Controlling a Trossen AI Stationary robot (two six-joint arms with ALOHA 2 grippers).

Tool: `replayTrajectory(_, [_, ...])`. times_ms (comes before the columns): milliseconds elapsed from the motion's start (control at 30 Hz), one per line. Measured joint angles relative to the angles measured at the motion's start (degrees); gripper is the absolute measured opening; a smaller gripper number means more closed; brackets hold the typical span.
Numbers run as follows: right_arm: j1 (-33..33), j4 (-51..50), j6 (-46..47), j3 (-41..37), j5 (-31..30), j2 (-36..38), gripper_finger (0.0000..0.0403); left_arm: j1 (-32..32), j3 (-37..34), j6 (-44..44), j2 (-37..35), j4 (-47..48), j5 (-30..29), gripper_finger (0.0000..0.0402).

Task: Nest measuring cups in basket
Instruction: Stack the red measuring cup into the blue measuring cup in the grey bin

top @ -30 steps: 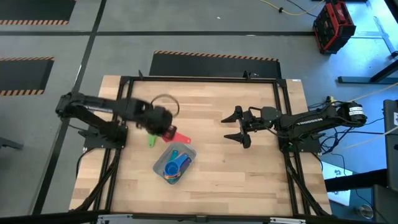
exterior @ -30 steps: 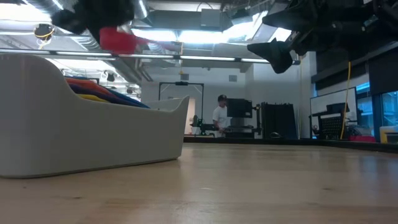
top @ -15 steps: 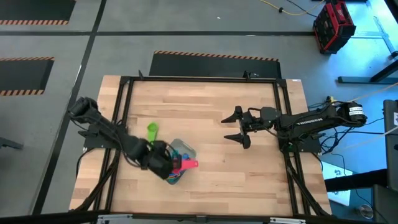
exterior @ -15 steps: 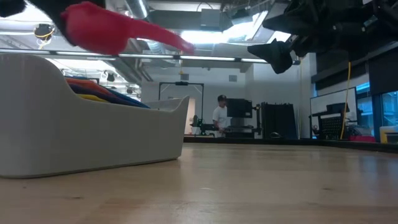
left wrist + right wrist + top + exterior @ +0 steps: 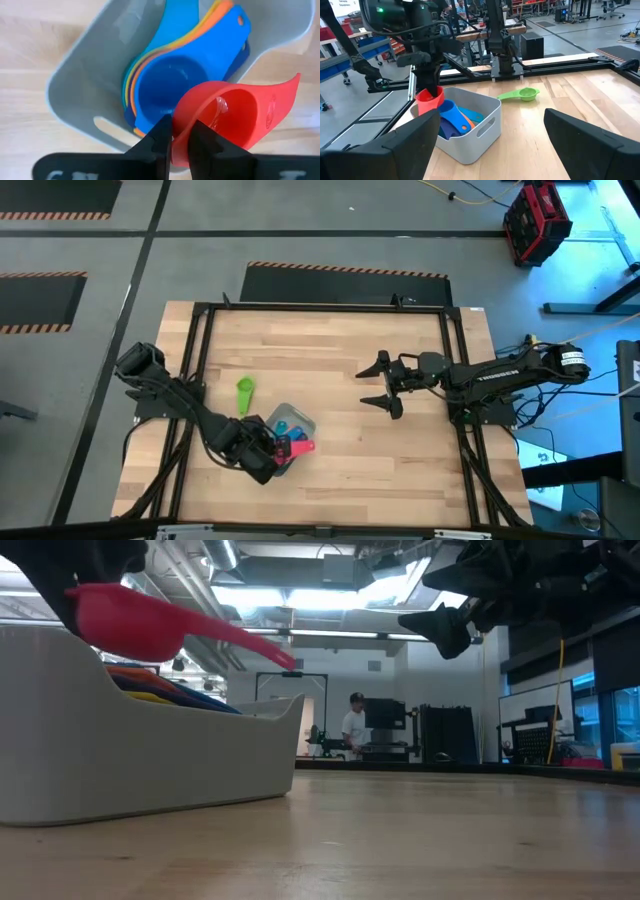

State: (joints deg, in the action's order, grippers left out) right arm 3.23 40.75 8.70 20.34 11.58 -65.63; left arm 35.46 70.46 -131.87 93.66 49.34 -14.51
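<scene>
My left gripper hangs over the near-left part of the pale grey basket, shut on the red measuring cup. In the low view the red cup sits just above the basket's rim. Blue, orange and teal cups lie nested inside the basket. The green cup lies on the table, to the far left of the basket. My right gripper waits open above the table's right half. My left gripper holds the red cup by the bowl's wall on the side opposite the handle, one finger inside the bowl and one outside. The fingers come from above, pointing down. The cup is lifted clear over the basket, bowl opening upward, its handle pointing toward the table's right and slightly down.
The basket stands on the wooden table's near-left middle. A black frame runs around the table's edges. Bare wood lies between the basket and the right arm. A person stands far off in the room behind.
My left gripper has carried the red cup from beside the green cup toward the table's near edge and then down over the basket. The cup's handle still points right. The green cup, earlier partly covered by the arm, now shows fully.
</scene>
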Motion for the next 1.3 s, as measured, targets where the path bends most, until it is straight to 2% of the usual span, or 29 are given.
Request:
replayTrajectory(200, [-0.83, -0.09, -0.08, 0.0, 0.02, 0.0, 0.0362, 0.07, 0.0, 0.0, -0.05, 2.28, 0.3, 0.0029])
replayTrajectory(433, [-1.69, -0.09, -0.16, 0.0, 0.02, 0.0, 0.0362, -0.19, 0.0, 0.0, 0.52, 2.78, -0.24, 0.0038])
replayTrajectory(700, [-1.67, -0.15, -0.08, 0.02, 0.02, 0.0, 0.0362, -0.55, 0.0, 0.28, 1.91, 3.9, 2.4, 0.0039])
replayTrajectory(867, [-1.67, -0.04, -0.11, 0.02, 0.02, 0.0, 0.0362, -0.57, 0.0, 1.82, 2.07, 3.67, 2.5, 0.0049])
replayTrajectory(1000, [-1.67, 0.0, -0.03, 0.02, 0.02, 0.0, 0.0362, -0.9, 0.0, 2.43, 2.07, 3.56, 4.74, 0.006])
replayTrajectory(1300, [-1.67, 0.04, -0.12, 0.02, 0.02, 0.0, 0.0362, -1.0, 0.0, 3.15, 2.07, 3.56, 5.21, 0.0114])
